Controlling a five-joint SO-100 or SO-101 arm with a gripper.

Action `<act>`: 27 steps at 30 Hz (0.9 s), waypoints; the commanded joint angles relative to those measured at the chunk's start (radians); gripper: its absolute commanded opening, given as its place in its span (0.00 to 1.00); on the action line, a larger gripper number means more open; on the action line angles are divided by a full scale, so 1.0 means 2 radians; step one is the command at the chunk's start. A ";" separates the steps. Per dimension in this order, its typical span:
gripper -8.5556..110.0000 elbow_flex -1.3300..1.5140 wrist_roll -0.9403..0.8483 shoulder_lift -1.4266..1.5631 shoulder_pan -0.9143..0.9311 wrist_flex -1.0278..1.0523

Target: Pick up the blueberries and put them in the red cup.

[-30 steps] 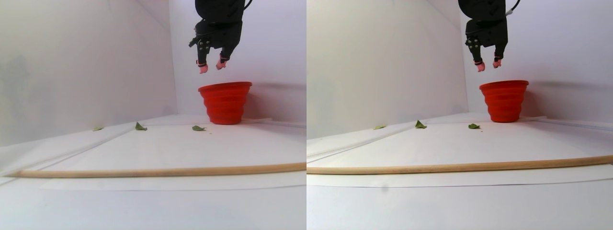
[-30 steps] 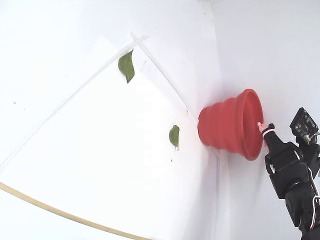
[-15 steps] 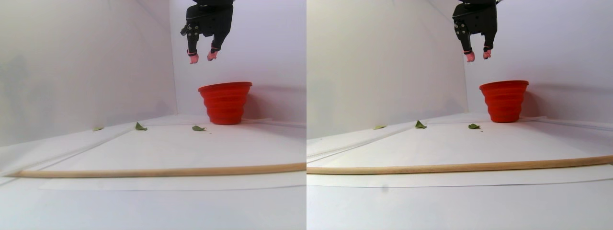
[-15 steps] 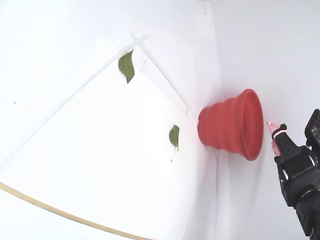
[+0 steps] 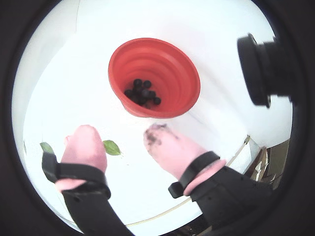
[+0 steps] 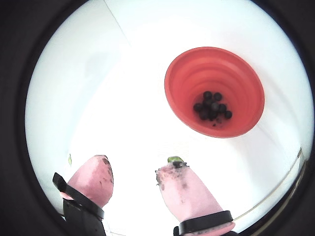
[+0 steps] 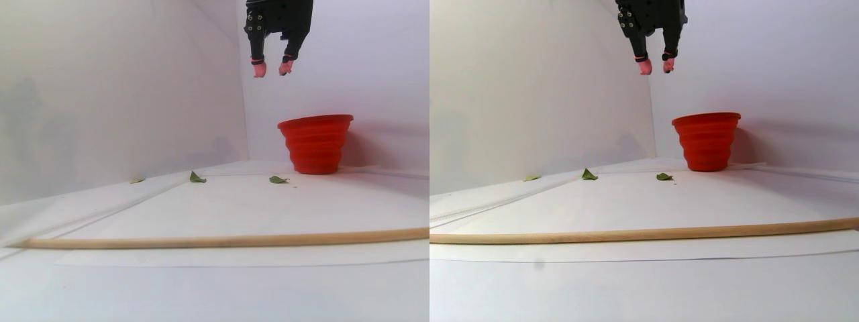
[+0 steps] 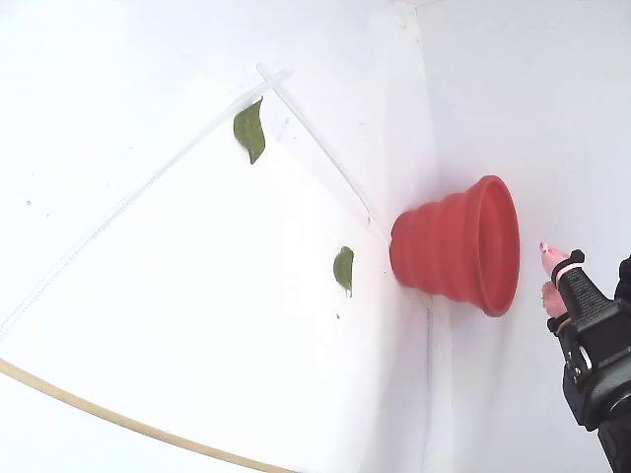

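The red cup (image 7: 315,144) stands upright near the back wall; the fixed view shows it lying sideways (image 8: 449,246). Both wrist views look down into the cup (image 5: 172,73) (image 6: 231,73). Several dark blueberries (image 5: 141,92) (image 6: 212,105) lie together on its bottom. My gripper (image 7: 272,68) hangs high in the air, above the cup and to its left in the stereo pair view. It is open (image 5: 120,135) (image 6: 135,167), and nothing sits between the pink, dark-stained fingertips (image 6: 179,184). In the fixed view the gripper (image 8: 548,271) is well clear of the rim.
Flat green leaves (image 7: 196,178) (image 7: 278,179) (image 8: 250,130) (image 8: 343,268) lie on the white floor in front of the cup. A long wooden stick (image 7: 221,239) runs across the near side. White walls close in the left and back. A black camera (image 5: 266,69) juts in.
The gripper has risen higher and drifted left in the stereo pair view, away from the cup's rim. It stays open. The cup and leaves have not moved.
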 commanded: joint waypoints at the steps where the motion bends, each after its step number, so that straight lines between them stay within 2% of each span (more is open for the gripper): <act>1: 0.22 -0.013 0.018 0.074 -0.008 0.011; 27: 0.21 0.059 0.153 0.214 -0.038 0.132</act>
